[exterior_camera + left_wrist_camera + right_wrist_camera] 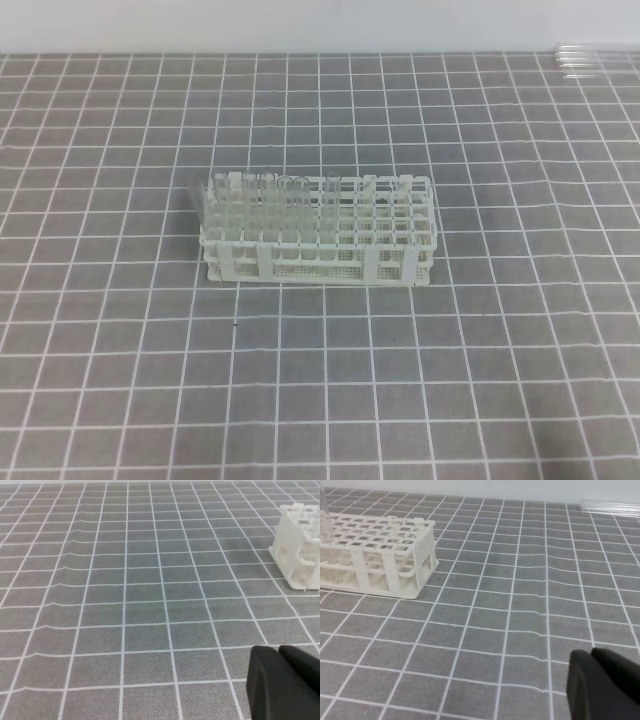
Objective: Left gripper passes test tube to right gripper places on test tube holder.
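1. Test tube (pixel 598 58): clear glass tubes lie flat at the far right edge of the mat, touching or nearly touching one another; the one meant by the task cannot be singled out. The right wrist view shows them as a pale bar at the top right.
2. Test tube holder (pixel 318 232): the white lattice rack stands upright near the middle of the mat (pixel 320 400), long side facing the high camera. Several clear tubes stand in its front row toward the left end, and one at the left end leans outward.
3. Separation: the lying tubes and the holder are well apart.
4. Left gripper (pixel 282 685): only a black finger mass shows at the lower right of the left wrist view, above bare mat. Jaw state cannot be determined. It holds nothing visible. The holder's end sits at the upper right of this view.
5. Right gripper (pixel 602 685): only a black finger mass shows at the lower right of its view. Jaw state cannot be determined
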Controlling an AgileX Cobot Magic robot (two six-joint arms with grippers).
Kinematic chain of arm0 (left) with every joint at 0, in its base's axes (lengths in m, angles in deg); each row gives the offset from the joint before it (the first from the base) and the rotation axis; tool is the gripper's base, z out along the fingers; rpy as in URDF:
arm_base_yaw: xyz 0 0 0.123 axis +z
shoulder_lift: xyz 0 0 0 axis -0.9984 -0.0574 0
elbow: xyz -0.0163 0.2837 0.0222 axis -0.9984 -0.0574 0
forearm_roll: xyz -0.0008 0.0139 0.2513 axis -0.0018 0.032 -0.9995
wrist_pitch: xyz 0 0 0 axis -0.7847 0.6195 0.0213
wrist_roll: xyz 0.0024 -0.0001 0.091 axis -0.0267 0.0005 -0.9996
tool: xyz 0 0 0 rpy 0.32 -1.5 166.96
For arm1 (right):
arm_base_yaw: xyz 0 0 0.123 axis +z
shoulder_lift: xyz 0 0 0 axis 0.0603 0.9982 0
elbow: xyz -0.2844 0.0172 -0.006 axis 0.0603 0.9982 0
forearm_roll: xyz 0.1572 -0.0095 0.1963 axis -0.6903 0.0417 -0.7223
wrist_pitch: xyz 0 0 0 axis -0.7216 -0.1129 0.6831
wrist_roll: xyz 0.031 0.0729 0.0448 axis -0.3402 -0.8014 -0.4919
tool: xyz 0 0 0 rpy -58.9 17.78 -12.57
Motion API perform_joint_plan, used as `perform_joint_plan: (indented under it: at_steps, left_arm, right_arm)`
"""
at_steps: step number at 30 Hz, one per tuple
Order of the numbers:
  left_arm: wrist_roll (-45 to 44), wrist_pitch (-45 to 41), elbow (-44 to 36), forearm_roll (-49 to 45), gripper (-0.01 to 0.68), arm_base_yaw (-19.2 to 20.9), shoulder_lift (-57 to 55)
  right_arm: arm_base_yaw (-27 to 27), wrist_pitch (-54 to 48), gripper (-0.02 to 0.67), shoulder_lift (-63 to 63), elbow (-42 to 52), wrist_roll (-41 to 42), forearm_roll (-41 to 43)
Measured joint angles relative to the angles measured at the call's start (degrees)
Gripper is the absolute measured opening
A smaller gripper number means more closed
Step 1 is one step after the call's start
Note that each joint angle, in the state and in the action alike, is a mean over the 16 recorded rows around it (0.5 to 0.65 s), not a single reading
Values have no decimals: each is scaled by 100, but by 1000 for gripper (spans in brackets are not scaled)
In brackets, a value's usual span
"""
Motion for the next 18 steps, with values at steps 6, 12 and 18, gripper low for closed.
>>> perform_joint_plan:
  at_steps: [6,12,18]
  left_arm:
    - [-3,-24,20,2,-1,1,-65]
    - [-1,-12,15,2,-1,1,-65]
    - [-1,-6,10,1,-1,1,-72]
  right_arm:
    - [0,0,-13,3,0,0,0]
    - [0,0,-13,6,0,0,0]
    - [0,0,-13,6,0,0,0]
